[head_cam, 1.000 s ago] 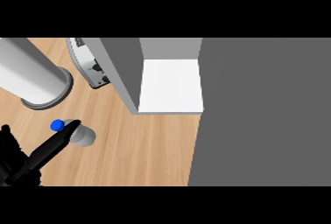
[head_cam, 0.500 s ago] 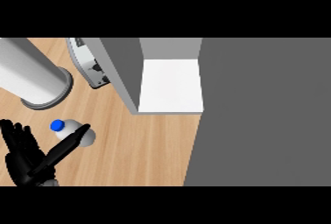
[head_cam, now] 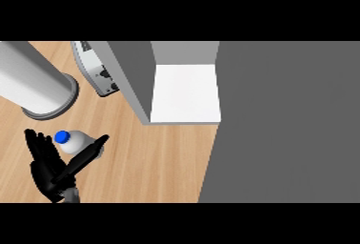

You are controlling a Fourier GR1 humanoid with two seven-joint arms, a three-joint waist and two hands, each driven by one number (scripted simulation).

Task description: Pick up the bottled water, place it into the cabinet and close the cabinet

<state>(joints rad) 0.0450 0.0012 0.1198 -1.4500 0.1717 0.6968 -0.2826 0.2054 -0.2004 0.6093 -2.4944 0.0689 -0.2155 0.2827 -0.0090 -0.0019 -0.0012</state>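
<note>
The bottled water [head_cam: 76, 142] stands upright on the tabletop [head_cam: 155, 162], between the left hand's [head_cam: 49, 164] spread fingers and thumb; not yet gripped.

Light wooden table [head_cam: 155, 162] fills the lower left, grain running up and down. A broad flat grey surface [head_cam: 288, 119] covers the whole right side. At upper left, a thick pale grey cylinder [head_cam: 32, 86] slants in, its ringed end toward the table.

The black hand [head_cam: 53, 167] covers the bottled water's [head_cam: 76, 142] lower body; the grey cylinder [head_cam: 32, 86] runs off the left edge.
</note>
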